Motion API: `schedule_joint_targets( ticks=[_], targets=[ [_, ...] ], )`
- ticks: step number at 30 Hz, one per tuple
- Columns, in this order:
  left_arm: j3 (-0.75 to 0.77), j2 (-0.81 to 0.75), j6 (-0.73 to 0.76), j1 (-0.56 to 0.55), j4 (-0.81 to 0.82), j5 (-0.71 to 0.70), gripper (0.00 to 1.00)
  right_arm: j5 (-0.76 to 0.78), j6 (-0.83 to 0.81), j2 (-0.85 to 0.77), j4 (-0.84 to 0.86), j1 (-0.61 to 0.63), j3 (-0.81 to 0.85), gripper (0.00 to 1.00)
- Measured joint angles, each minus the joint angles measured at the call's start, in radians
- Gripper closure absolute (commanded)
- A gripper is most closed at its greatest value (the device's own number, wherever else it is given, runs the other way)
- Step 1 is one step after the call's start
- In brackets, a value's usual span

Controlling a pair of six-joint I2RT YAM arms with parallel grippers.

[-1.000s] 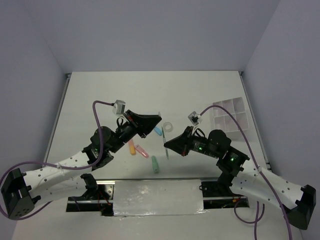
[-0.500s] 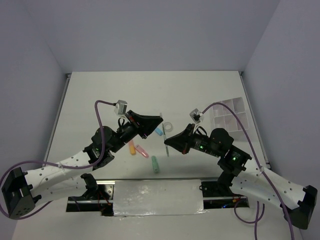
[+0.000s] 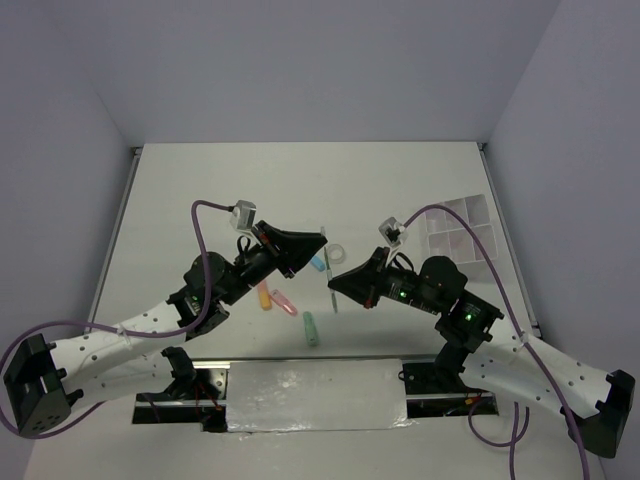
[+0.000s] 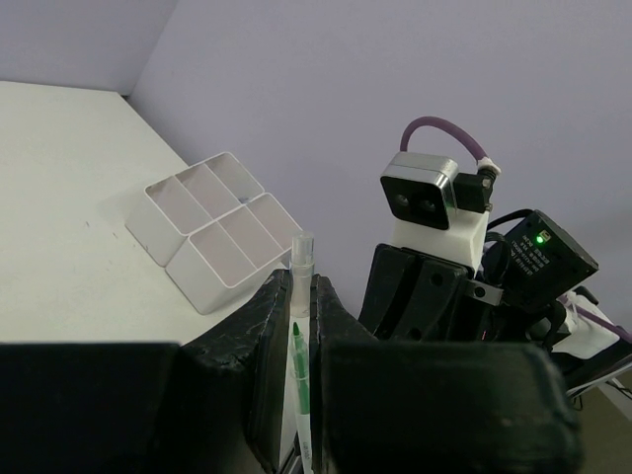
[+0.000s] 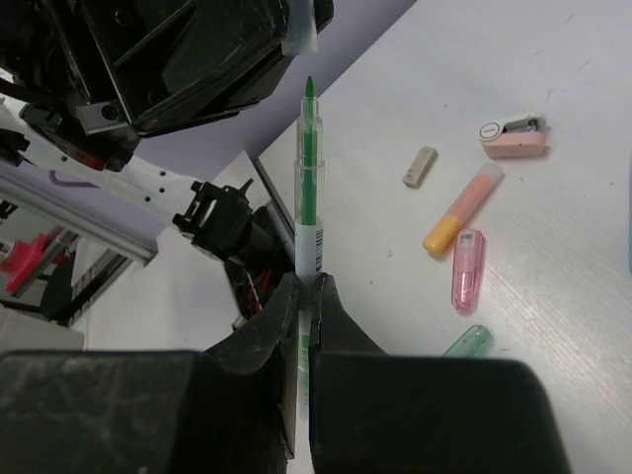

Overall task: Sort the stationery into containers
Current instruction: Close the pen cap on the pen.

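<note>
My right gripper (image 5: 307,286) is shut on a thin white pen (image 5: 308,178) with a green tip, held off the table (image 3: 200,200) and pointing at my left gripper. My left gripper (image 4: 302,281) is shut on a clear pen cap (image 4: 302,257), whose end pokes past the fingertips. The green tip sits just short of the cap (image 5: 301,35), the two roughly in line. In the top view both grippers (image 3: 320,240) (image 3: 333,283) meet over mid-table. The white divided tray (image 3: 460,230) stands at the far right. Orange (image 5: 462,210), pink (image 5: 467,269) and green (image 5: 468,342) markers lie below.
A clear tape ring (image 3: 337,252) and a blue marker (image 3: 317,263) lie just behind the grippers. A tan eraser (image 5: 420,166) and a small pink block (image 5: 514,137) lie left of the markers. Walls close off the back and both sides.
The right gripper has risen slightly with the pen, bringing its tip closer to the cap. The left gripper has edged a little to the right.
</note>
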Motion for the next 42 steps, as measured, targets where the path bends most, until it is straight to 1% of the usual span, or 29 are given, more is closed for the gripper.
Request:
schedule_joint_targets(
  ticks=[14,42],
  targets=[
    [0.0,0.0,0.0,0.0,0.0,0.008,0.95,0.029,0.0,0.001,-0.016,0.002,0.02,1.0],
    [0.0,0.013,-0.001,0.0,0.008,0.008,0.95,0.033,0.0,0.013,-0.03,0.002,0.027,1.0]
  ],
)
